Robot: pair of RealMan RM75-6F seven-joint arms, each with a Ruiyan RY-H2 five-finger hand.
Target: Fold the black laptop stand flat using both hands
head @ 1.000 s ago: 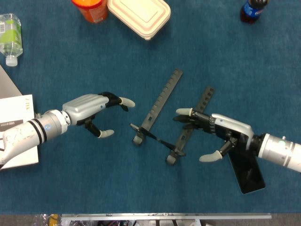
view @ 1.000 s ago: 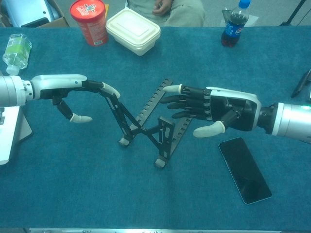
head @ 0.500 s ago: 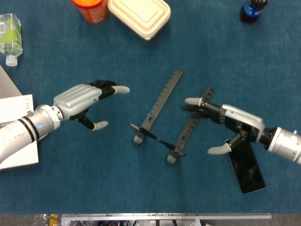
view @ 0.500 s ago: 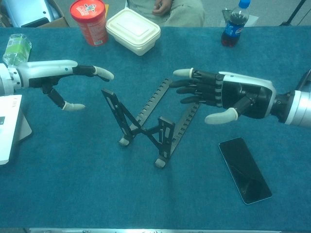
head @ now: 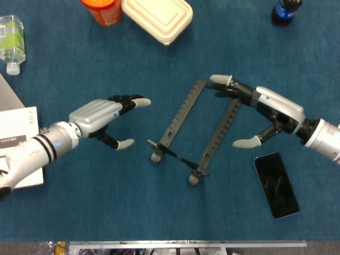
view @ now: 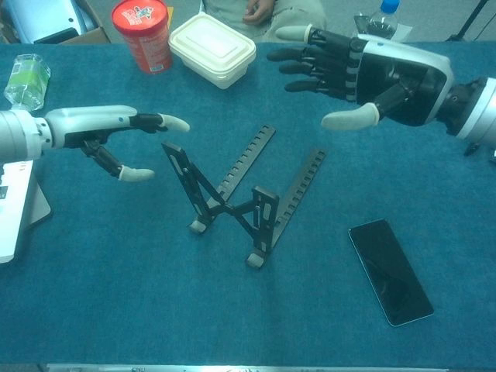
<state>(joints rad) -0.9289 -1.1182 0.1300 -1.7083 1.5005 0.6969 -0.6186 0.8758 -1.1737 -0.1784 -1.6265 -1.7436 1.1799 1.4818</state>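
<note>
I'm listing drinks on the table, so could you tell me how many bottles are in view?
2: a clear bottle lying at the far left edge, and a dark cola bottle at the far right. Others may lie outside the views.

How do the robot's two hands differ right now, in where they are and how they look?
The left hand hangs low beside the laptop stand, level with its raised supports; the right hand is lifted well above the table in the chest view. The left hand's back is a silver shell; the right hand shows mostly its black palm, with a pale strip along its top. Both are open with fingers spread, hold nothing, and touch no part of the stand.
</note>
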